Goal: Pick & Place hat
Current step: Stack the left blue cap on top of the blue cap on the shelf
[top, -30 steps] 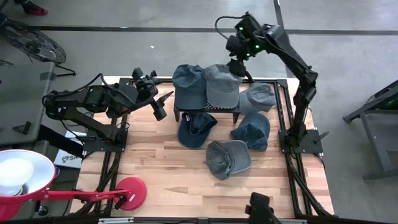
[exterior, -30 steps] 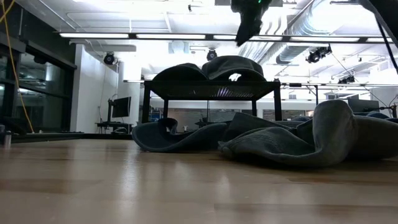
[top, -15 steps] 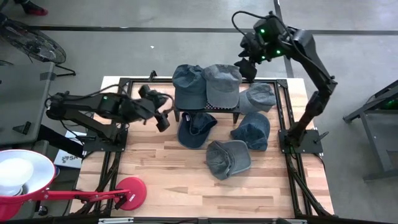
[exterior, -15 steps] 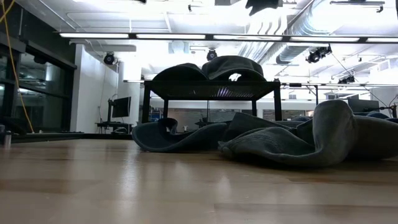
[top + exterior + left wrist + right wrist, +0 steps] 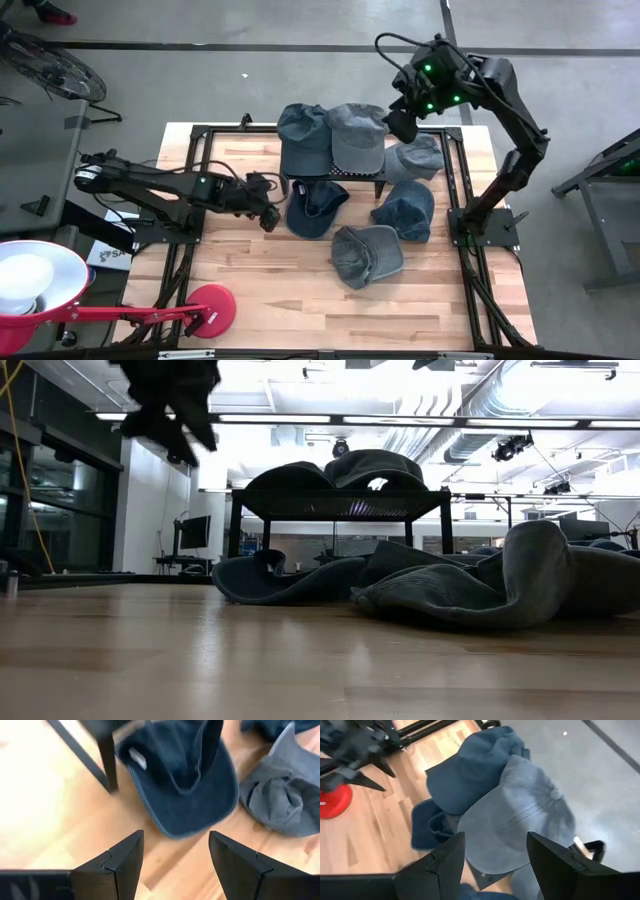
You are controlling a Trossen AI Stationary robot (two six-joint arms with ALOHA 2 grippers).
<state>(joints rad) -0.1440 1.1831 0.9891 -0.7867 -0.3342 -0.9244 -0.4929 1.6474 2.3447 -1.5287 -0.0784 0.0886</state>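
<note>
A black rack (image 5: 330, 178) at the table's far middle carries a blue hat (image 5: 303, 135) and a grey hat (image 5: 358, 135), both resting on its top. Several more hats lie on the wood: a dark blue one (image 5: 315, 205), upside down, beside the rack's near edge, a grey-blue one (image 5: 415, 155), a blue one (image 5: 405, 210) and a grey one (image 5: 365, 255). My left gripper (image 5: 270, 218) hangs open just left of the dark blue hat (image 5: 185, 775), touching nothing. My right gripper (image 5: 400, 120) hovers open and empty above the rack's right end, over the grey hat (image 5: 525, 820).
A red lamp base (image 5: 210, 305) and its white shade (image 5: 25, 280) sit at the near left. A black frame (image 5: 195, 190) runs round the table. The rack's leg (image 5: 107, 765) stands close to my left gripper. Bare wood lies along the near edge.
My left gripper has come down toward the table and gone toward the near edge, rolling its wrist as it went. My right gripper has risen away from the grey hat on the rack and drifted toward the table's right edge. No hat has moved.
</note>
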